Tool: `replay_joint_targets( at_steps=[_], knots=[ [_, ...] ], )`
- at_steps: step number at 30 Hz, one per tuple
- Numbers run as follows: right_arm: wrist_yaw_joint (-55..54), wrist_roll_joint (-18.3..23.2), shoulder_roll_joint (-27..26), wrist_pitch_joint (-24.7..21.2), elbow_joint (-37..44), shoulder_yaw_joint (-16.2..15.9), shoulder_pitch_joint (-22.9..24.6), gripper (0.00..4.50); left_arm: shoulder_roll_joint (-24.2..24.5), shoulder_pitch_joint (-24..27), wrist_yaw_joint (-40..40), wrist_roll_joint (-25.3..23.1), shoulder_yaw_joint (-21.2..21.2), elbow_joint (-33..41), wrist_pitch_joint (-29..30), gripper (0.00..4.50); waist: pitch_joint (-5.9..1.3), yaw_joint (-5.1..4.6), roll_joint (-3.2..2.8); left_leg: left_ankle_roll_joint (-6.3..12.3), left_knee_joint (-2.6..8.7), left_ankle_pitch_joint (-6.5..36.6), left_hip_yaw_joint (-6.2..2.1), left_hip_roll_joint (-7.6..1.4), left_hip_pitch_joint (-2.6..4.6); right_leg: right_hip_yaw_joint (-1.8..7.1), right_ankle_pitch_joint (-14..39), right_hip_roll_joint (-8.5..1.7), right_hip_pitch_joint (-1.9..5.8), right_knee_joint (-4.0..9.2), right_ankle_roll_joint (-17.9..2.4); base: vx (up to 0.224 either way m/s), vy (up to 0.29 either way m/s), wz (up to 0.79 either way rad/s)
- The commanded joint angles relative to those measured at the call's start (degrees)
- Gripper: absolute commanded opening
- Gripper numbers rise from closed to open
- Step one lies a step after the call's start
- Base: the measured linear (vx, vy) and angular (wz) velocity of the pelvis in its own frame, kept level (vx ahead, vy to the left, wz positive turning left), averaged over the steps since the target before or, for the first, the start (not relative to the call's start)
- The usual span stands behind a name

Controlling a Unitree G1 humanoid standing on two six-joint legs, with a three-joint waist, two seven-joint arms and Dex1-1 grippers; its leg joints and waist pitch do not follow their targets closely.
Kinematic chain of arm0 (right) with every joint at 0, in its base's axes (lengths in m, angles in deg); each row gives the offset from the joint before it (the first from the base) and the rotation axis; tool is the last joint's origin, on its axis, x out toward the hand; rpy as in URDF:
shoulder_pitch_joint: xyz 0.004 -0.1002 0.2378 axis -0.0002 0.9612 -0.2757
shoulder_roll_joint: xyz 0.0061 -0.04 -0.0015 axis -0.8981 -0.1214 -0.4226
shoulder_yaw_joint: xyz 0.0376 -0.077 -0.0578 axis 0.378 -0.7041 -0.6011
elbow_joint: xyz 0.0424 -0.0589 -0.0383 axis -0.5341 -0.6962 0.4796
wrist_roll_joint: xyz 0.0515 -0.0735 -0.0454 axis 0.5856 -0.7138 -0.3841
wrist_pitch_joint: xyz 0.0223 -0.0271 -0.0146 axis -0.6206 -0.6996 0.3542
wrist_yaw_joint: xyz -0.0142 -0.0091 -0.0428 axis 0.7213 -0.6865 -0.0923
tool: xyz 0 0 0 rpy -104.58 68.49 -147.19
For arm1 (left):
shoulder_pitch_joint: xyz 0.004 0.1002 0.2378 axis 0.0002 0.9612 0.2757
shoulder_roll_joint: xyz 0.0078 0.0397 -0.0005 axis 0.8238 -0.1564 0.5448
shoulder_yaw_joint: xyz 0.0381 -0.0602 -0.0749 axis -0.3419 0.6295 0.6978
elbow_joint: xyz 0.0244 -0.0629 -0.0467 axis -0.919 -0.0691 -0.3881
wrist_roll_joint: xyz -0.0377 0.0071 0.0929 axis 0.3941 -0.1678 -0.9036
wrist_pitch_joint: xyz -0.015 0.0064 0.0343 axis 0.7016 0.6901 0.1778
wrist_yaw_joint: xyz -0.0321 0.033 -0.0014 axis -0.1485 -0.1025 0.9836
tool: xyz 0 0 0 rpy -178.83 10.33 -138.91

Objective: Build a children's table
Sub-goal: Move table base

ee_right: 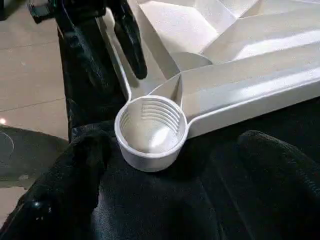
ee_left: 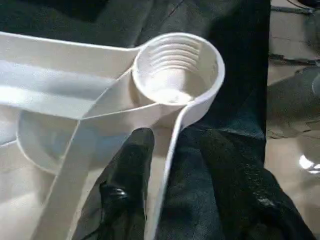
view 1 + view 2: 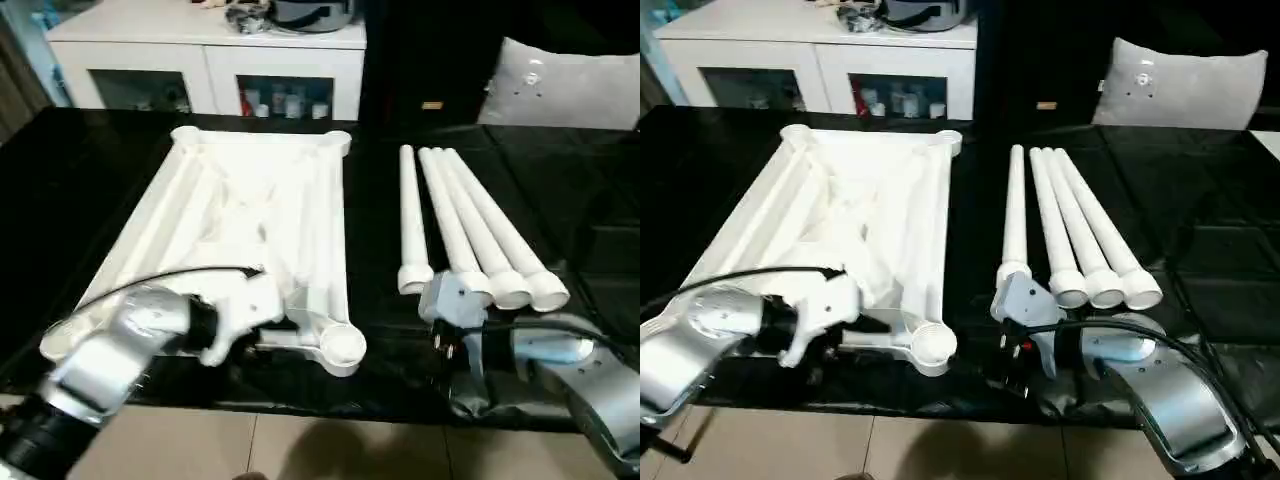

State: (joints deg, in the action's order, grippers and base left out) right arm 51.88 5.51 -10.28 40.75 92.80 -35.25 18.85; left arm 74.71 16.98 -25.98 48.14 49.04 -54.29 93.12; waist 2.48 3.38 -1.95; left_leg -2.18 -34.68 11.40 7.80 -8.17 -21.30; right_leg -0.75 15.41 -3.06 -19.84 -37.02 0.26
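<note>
At the black tabletop's [image 3: 560, 200] near edge | white ribbed plastic children's table [image 3: 250, 230], threaded corner socket [image 2: 175, 70] empty | left hand [image 2: 175, 165] astride its rim, fingers apart | right hand [image 1: 170, 195] spread wide, holding nothing

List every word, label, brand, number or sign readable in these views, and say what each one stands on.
No text can be read.
Tabletop, its corner socket and the four legs: plain white, no markings.
Small yellowish tag on the dark surface behind the legs: too small to read.
Bottles behind the cabinet's glass door: labels too blurred to read.
</note>
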Motion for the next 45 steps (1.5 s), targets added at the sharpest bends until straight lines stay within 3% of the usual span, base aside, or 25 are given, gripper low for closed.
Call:
replay_joint_targets(
  at_steps=[1,7,8,10,13,14,16,22,25,26,32,36,37,38,39,40,41,43,45],
  knots=[
    [0.57,1.36,0.49,-0.83,1.76,-0.23,0.07,4.50,0.12,-0.57,0.44,-1.06,-0.70,-1.76,-1.87,1.58,-2.71,0.30,0.23,2.82,4.17,7.31,-1.13,-4.05,0.56,2.26,-2.48,-4.74,1.66,4.60,-13.95,0.000,0.000,0.00],
    [0.55,0.99,0.43,-0.80,2.16,-0.60,0.51,4.50,0.90,-0.69,1.74,-2.60,-1.12,-5.61,-5.45,1.15,-2.67,0.40,0.05,2.69,4.28,8.27,-1.17,-4.13,0.61,2.21,-2.37,-4.75,1.54,4.64,-14.17,0.000,0.000,0.00],
    [0.47,0.90,0.34,-0.89,2.35,-0.75,0.54,4.50,2.09,-0.53,2.16,-3.79,-0.83,-8.10,-8.18,1.09,-2.57,0.39,0.03,2.54,4.39,8.84,-1.21,-4.17,0.59,2.25,-1.52,-4.80,1.54,4.71,-13.99,0.000,0.000,0.00],
    [0.44,0.98,0.35,-0.99,2.52,-0.76,0.60,4.50,2.61,-0.34,2.33,-4.02,-0.46,-8.92,-9.23,0.74,-2.63,0.23,0.07,2.29,4.43,9.12,-1.21,-4.17,0.63,2.29,-1.21,-4.74,1.55,4.67,-13.52,0.000,0.000,0.00],
    [0.38,1.18,0.42,-1.05,2.69,-0.81,0.66,4.50,2.94,0.14,2.60,-3.53,0.41,-9.59,-10.44,0.67,-2.70,0.34,-0.04,2.06,4.45,8.99,-1.19,-4.37,0.79,2.29,-1.84,-4.92,1.43,4.64,-14.12,0.000,0.000,0.00],
    [0.39,1.26,0.48,-1.02,2.76,-0.87,0.74,4.50,2.77,0.61,2.59,-2.58,1.33,-9.68,-10.52,0.42,-2.73,0.28,0.05,2.13,4.47,8.12,-1.19,-4.36,0.66,2.22,-3.47,-4.85,1.53,4.38,-14.34,0.000,0.000,0.00],
    [0.35,1.21,0.45,-1.03,2.71,-0.92,0.72,4.50,2.57,0.69,2.64,-2.30,1.76,-9.91,-10.71,0.34,-2.77,0.19,0.16,2.56,4.33,7.42,-1.08,-4.25,0.60,2.24,-4.73,-4.91,1.57,4.38,-14.48,0.000,0.000,0.00],
    [-0.13,0.69,-0.25,-0.94,1.79,-1.33,-0.08,4.50,-0.78,-0.66,-0.14,-2.01,3.40,-15.15,-13.87,0.02,-2.59,-0.05,0.36,2.88,4.31,7.80,-0.91,-4.21,0.50,2.29,-2.82,-4.97,1.62,4.62,-14.56,0.000,0.000,0.00],
    [-1.34,0.24,-1.12,-0.97,0.70,-1.14,-0.90,4.50,-3.67,-2.88,-2.60,-2.31,4.22,-17.84,-14.93,0.02,-2.48,0.02,0.85,2.42,4.34,8.95,-0.75,-4.25,0.68,2.37,1.49,-5.01,1.47,4.90,-14.13,0.000,0.000,0.00],
    [-1.42,0.23,-1.18,-1.00,0.64,-1.11,-0.94,4.50,-3.75,-2.95,-2.64,-2.32,4.22,-17.90,-14.94,0.02,-2.50,0.07,0.65,2.29,4.37,8.75,-0.72,-4.28,0.74,2.37,2.04,-5.01,1.31,4.93,-14.03,0.000,0.000,0.00],
    [-2.66,-0.12,-2.18,-1.30,-0.96,-1.13,-2.65,4.50,-7.07,-6.17,-1.27,-2.02,4.17,-21.66,-17.21,0.02,-2.85,0.51,0.73,3.34,4.11,5.21,-0.59,-4.33,0.60,2.30,-4.18,-5.03,1.43,4.43,-14.18,0.000,0.000,0.00],
    [-5.72,-1.69,-3.61,-0.76,-2.23,-0.49,-3.45,4.50,-8.07,-7.86,-2.03,-4.71,3.08,-25.84,-21.36,0.02,-2.86,0.97,0.72,3.64,4.09,5.42,-0.50,-4.34,0.63,2.29,-4.42,-5.08,1.34,4.44,-13.81,0.000,0.000,0.00],
    [-6.64,-2.12,-4.05,-0.62,-2.70,-0.28,-3.68,4.50,-8.16,-8.13,-2.69,-5.36,2.94,-26.52,-22.08,0.02,-2.70,1.06,0.77,3.24,4.19,6.37,-0.46,-4.35,0.69,2.34,-2.52,-5.09,1.11,4.72,-13.52,0.000,0.000,0.00],
    [-11.23,-2.32,-7.22,-1.31,-5.36,1.89,-5.22,4.50,-8.99,-8.55,-2.85,-4.44,3.94,-27.47,-22.41,0.02,-2.67,1.10,0.87,2.38,4.32,7.36,-0.46,-4.33,0.81,2.31,-0.13,-5.23,1.06,4.79,-13.54,0.000,0.000,0.00],
    [-11.23,-2.32,-7.22,-1.31,-5.36,1.89,-5.22,4.50,-8.99,-8.55,-2.85,-4.44,3.94,-27.47,-22.41,0.47,-2.59,1.05,0.80,1.92,4.41,8.01,-0.41,-4.27,0.86,2.33,1.51,-5.26,0.85,4.90,-13.59,0.000,0.000,0.00],
    [-13.81,-1.11,-9.77,-2.60,-6.51,3.89,-6.80,4.50,-9.29,-7.94,-0.69,-1.49,5.43,-25.14,-19.72,0.59,-2.57,1.10,0.87,1.01,4.60,9.39,-0.49,-4.43,0.92,2.31,4.08,-5.21,0.99,4.99,-13.20,0.000,0.000,0.00],
    [-13.81,-1.11,-9.77,-2.60,-6.51,3.89,-6.80,4.50,-9.29,-7.94,-0.69,-1.49,5.43,-25.14,-19.72,0.59,-2.61,1.15,0.59,0.49,4.64,9.78,-0.41,-4.45,1.07,2.33,4.74,-5.32,0.65,4.91,-13.60,0.000,0.000,0.00],
    [-16.84,-2.88,-11.24,-1.83,-7.61,4.14,-8.41,4.50,-9.25,-7.38,0.13,-0.06,6.39,-23.14,-18.28,0.76,-2.80,1.22,0.34,-0.17,4.71,8.94,-0.46,-4.72,1.13,2.29,1.93,-5.14,0.68,4.63,-13.73,0.000,0.000,0.00],
    [-19.24,-4.48,-12.39,-1.23,-8.77,4.03,-9.69,4.50,-9.18,-7.24,-0.28,-0.11,6.81,-22.52,-18.06,0.97,-2.98,1.11,0.59,0.02,4.51,6.18,-0.32,-4.41,0.92,2.19,-4.78,-4.81,0.81,4.08,-13.62,0.000,0.000,0.00]
  ],
)
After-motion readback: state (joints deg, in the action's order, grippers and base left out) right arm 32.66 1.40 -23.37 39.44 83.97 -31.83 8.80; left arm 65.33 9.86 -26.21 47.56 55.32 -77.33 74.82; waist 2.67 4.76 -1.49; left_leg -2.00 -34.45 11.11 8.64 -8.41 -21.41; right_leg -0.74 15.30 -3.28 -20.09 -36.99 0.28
